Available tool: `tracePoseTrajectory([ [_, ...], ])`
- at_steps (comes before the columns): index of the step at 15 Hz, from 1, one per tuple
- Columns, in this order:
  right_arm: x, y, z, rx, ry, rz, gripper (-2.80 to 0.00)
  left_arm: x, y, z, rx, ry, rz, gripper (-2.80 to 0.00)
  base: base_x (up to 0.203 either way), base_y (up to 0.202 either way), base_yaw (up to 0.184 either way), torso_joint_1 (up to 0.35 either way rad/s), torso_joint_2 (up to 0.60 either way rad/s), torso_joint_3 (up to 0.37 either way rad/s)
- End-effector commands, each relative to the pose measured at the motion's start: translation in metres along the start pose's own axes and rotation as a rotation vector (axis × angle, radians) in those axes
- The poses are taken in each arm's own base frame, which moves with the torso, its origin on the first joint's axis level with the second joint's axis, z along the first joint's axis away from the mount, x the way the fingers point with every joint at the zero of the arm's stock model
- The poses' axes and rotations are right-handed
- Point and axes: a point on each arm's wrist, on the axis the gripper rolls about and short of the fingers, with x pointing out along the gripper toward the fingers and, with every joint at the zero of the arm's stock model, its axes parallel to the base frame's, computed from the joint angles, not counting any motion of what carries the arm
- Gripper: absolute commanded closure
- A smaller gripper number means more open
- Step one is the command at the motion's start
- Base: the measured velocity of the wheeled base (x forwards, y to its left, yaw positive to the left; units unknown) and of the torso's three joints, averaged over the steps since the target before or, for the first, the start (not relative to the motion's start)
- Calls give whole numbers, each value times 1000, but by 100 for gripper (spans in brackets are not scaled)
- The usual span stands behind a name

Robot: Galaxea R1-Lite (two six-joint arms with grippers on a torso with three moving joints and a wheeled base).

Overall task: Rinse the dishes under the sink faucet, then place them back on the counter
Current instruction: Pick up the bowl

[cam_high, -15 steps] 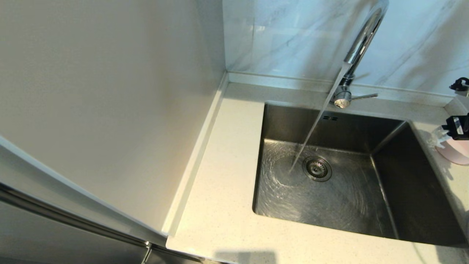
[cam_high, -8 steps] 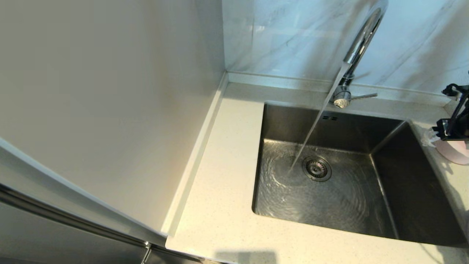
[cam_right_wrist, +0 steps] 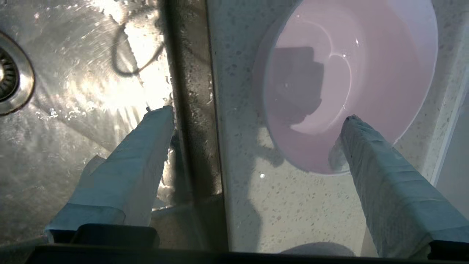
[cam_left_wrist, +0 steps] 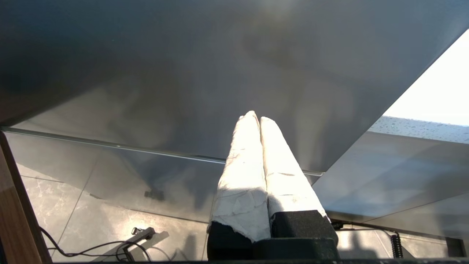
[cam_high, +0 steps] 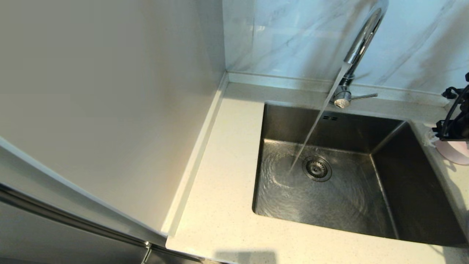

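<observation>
A pale pink bowl [cam_right_wrist: 348, 80] stands upright on the speckled counter [cam_right_wrist: 293, 205], to the right of the sink [cam_right_wrist: 73, 91]; the head view shows only its edge [cam_high: 456, 153]. My right gripper [cam_right_wrist: 256, 115] hovers open above the sink's right rim. One wrapped finger [cam_right_wrist: 146, 146] is over the basin and the other [cam_right_wrist: 381, 176] is by the bowl's near rim, with nothing held. The chrome faucet [cam_high: 361, 44] pours a steady stream [cam_high: 311, 132] into the sink [cam_high: 293, 121], beside the drain strainer [cam_high: 317, 168]. My left gripper [cam_left_wrist: 255, 117] is parked low and shut on nothing.
A tall pale panel [cam_high: 110, 91] borders the counter [cam_high: 227, 165] on the left. Marble-veined tiles [cam_high: 293, 36] rise behind the low back edge. The faucet's lever [cam_high: 364, 96] sticks out to the right. Wet drops sit on the sink rim [cam_right_wrist: 190, 91].
My right gripper has shifted slightly left, toward the sink, staying open above the bowl. The bowl has not moved and the water keeps running.
</observation>
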Motion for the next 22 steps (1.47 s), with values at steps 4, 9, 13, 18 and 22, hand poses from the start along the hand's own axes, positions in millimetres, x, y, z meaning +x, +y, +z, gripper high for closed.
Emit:
tracePoseTrajectory([
  [4, 17, 1, -1, -4, 30, -29, 0, 0, 0, 0, 0, 0, 1, 0, 0, 0, 0, 0, 0, 0],
  [9, 16, 1, -1, -4, 25, -32, 0, 0, 0, 0, 0, 0, 1, 0, 0, 0, 0, 0, 0, 0],
  [13, -3, 11, -5, -24, 16, -7, 0, 0, 0, 0, 0, 0, 1, 0, 0, 0, 0, 0, 0, 0],
  [18, -56, 47, -12, -106, -53, 73, 0, 0, 0, 0, 0, 0, 0, 0, 0, 0, 0, 0, 0, 0],
  [22, -103, 89, -43, -262, -73, 191, 0, 0, 0, 0, 0, 0, 1, 0, 0, 0, 0, 0, 0, 0],
])
